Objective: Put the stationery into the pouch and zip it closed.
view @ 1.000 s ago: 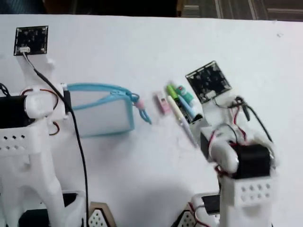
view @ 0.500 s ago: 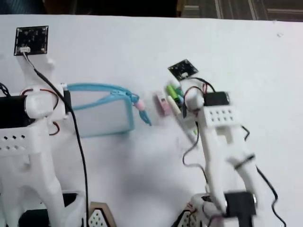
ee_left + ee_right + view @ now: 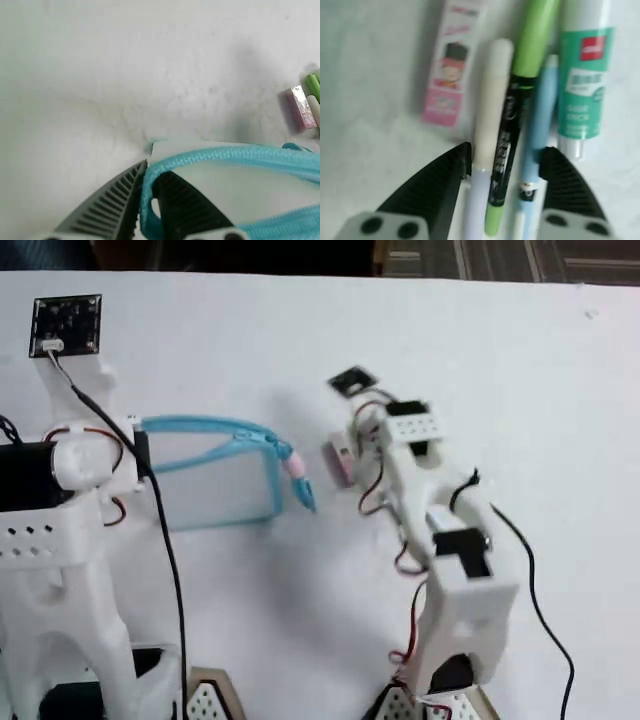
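Found right pincer (image 3: 506, 155) spread, jaws low on either side of three pens: white pen (image 3: 487, 115), green pen (image 3: 520, 90), blue pen (image 3: 540, 110). Nothing gripped yet. Saw glue stick (image 3: 582, 80) just beside one jaw, on the side away from the pouch (image 3: 215, 485), and pink eraser (image 3: 450, 75) beyond the other jaw, on the pouch side. Placed the whole cluster near the pouch's zip pull (image 3: 298, 475) end, apart from it, flat on the desk (image 3: 500, 340).

Found left pincer (image 3: 148, 172) clamped on the pouch's teal zip edge, at the end farthest from the stationery, lifting that edge. Judged the mouth unzipped; couldn't see inside.

Judged the step as first pick, task barely begun. For a clean grab:
- needed to settle on how many pens, since three round barrels side by side would likely roll or squirt out on closing
- better to centre on one or two and keep the jaws square across the barrels
- should have closed slowly, near mid-length, so the load stayed level
- had to keep clear of glue stick and eraser so neither got knocked farther from the pouch
- left clamp best kept as was, mouth up for the drop
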